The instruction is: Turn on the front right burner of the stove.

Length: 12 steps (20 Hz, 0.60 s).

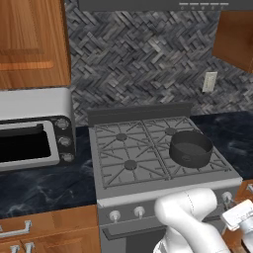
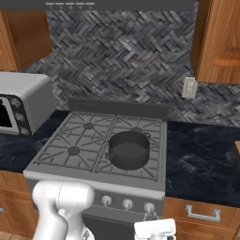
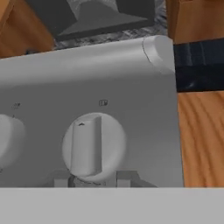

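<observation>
Herringbone grey backsplash, wooden cabinets

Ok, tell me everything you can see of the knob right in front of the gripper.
The knob is white, round and smooth, plastic by the look, with a raised bar across its face that stands nearly upright in the hand view. It sits on the stove's grey front panel, as the knob nearest the right edge, with a small mark above it too blurred to read. Another knob sits to its left. The gripper has a fingertip on either side of the knob's lower edge; contact cannot be judged.
</observation>
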### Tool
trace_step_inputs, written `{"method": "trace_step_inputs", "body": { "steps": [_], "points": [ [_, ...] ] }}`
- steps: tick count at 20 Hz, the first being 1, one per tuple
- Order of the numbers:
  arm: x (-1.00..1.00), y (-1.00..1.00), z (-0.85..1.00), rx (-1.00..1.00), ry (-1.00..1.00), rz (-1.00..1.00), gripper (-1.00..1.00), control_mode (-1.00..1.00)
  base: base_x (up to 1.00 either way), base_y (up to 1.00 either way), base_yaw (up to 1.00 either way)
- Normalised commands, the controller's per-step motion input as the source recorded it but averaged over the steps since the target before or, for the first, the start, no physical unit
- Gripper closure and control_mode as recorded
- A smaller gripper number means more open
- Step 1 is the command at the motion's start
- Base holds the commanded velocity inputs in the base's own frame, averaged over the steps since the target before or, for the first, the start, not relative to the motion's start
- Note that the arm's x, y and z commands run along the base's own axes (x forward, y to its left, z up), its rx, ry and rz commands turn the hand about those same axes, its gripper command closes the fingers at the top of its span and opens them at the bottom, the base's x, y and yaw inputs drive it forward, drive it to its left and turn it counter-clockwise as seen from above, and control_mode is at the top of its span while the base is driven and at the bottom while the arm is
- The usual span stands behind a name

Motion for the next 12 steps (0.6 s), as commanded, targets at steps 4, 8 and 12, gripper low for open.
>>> {"method": "trace_step_inputs", "body": {
  "steps": [4,8,12],
  "points": [
    [0.23,0.0,0.14,-0.48,0.08,0.0,1.0,-1.0,0.0,0.0,0.0],
    [0.29,0.0,0.18,-0.52,0.0,0.0,1.0,-1.0,0.0,0.0,0.0],
    [0.15,0.0,0.17,-0.6,0.0,0.0,1.0,-1.0,0.0,0.0,0.0]
  ]
}}
